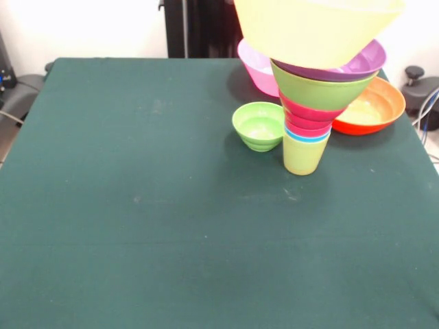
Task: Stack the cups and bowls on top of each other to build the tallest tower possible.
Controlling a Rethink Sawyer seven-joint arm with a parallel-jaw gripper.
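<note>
The tower [312, 103] stands right of the table's middle. A yellow-green cup [304, 156] is its base. Above it show a blue cup rim [306, 136], red and pink rims [312, 118], a lime green bowl [322, 89], a purple bowl [360, 65] and a big yellow bowl [319, 27] at the top, cut off by the picture's edge. The column widens upward like a funnel. A small green bowl [259, 125] sits just left of the base cup. The gripper does not show in this view.
A big pink bowl [257, 65] sits behind the tower, partly hidden by it. A big orange bowl [370, 106] lies to the tower's right near the table's edge. Cables and dark gear lie beyond both side edges of the green table [137, 205].
</note>
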